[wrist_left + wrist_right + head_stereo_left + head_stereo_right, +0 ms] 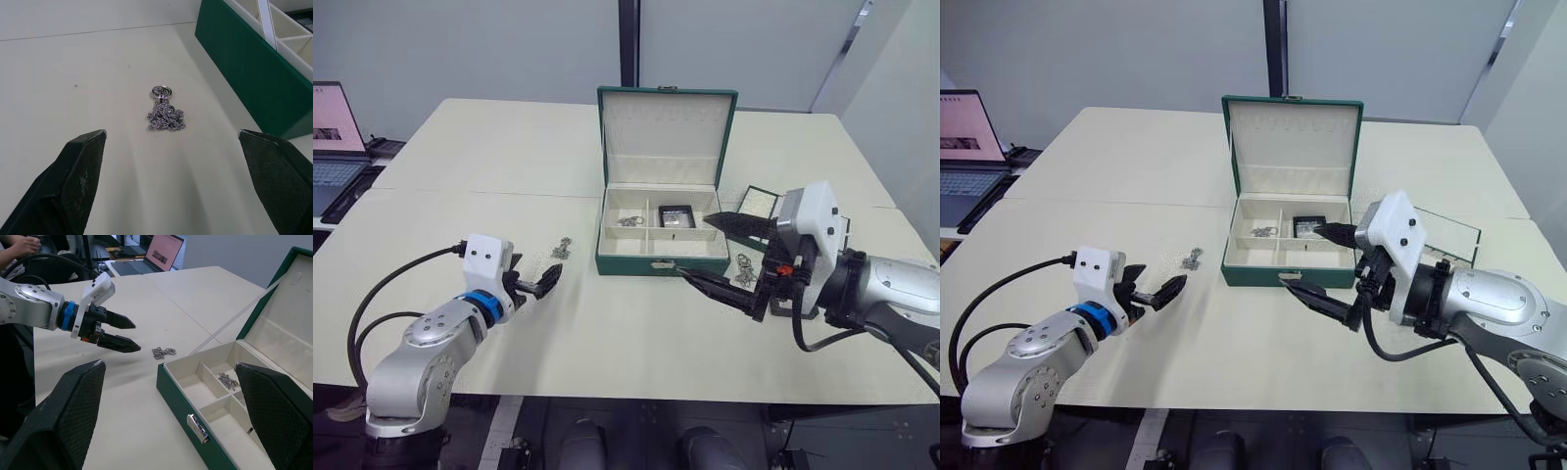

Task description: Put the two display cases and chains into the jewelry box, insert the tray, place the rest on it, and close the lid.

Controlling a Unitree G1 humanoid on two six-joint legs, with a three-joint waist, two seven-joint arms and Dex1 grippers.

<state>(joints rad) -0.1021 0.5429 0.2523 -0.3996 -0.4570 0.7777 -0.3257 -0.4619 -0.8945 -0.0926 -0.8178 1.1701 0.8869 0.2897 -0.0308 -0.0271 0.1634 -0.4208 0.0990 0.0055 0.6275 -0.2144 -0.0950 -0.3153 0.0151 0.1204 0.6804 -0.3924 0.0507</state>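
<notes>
Just ahead of the wide-spread left claw, a chain lies on the table, untouched.

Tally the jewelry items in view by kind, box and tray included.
Jewelry box: 1
Tray: 1
Display cases: 2, one in the box, one right of it
Chains: 3, one in the box, one left of it, one right of it
Total: 7

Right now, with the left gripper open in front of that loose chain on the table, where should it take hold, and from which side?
Grip the bunched links of the chain, not the small ring at its far end. It lies flat in a low heap clear of the jewelry box, so the left gripper would probably do best coming down from above, one finger either side of the heap, closing along the table.
</notes>
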